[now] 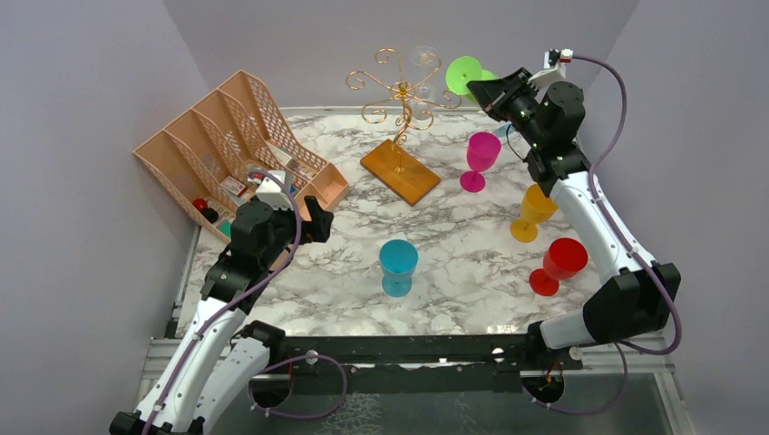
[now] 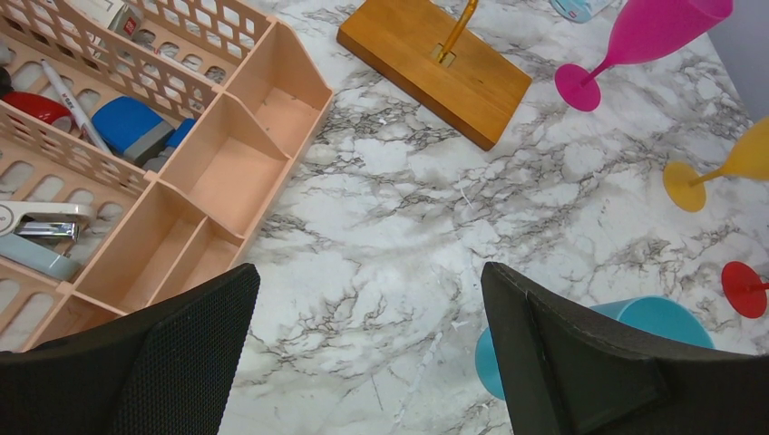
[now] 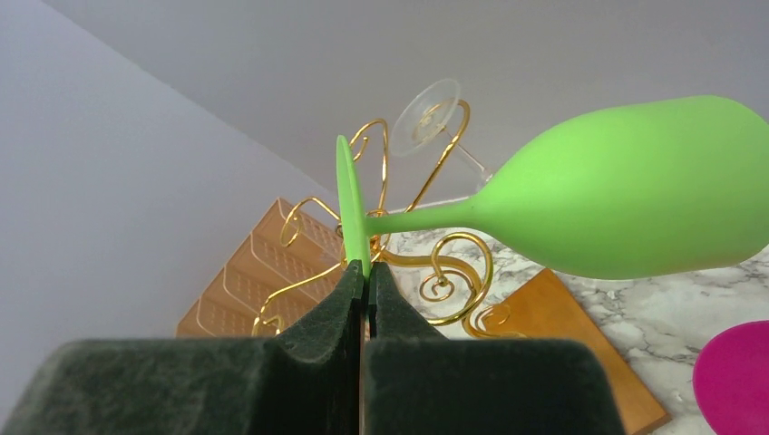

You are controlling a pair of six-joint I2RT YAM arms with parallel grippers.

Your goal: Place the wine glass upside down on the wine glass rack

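Note:
My right gripper (image 1: 487,91) (image 3: 365,270) is shut on the edge of the foot of a lime-green wine glass (image 1: 463,74) (image 3: 626,190). It holds the glass on its side in the air at the back right, with the bowl pointing right in the right wrist view. The wine glass rack (image 1: 403,91) (image 3: 451,258), gold wire with scroll arms on an orange-brown wooden base (image 1: 399,169) (image 2: 435,68), stands just left of the glass. A clear glass (image 1: 423,56) (image 3: 426,113) hangs upside down on it. My left gripper (image 1: 313,220) (image 2: 367,299) is open and empty over the marble.
A peach mesh organiser (image 1: 236,145) (image 2: 227,163) holding stationery lies at the left. Upright on the table are a pink glass (image 1: 481,154), a yellow glass (image 1: 533,210), a red glass (image 1: 560,263) and a blue glass (image 1: 397,265) (image 2: 653,313).

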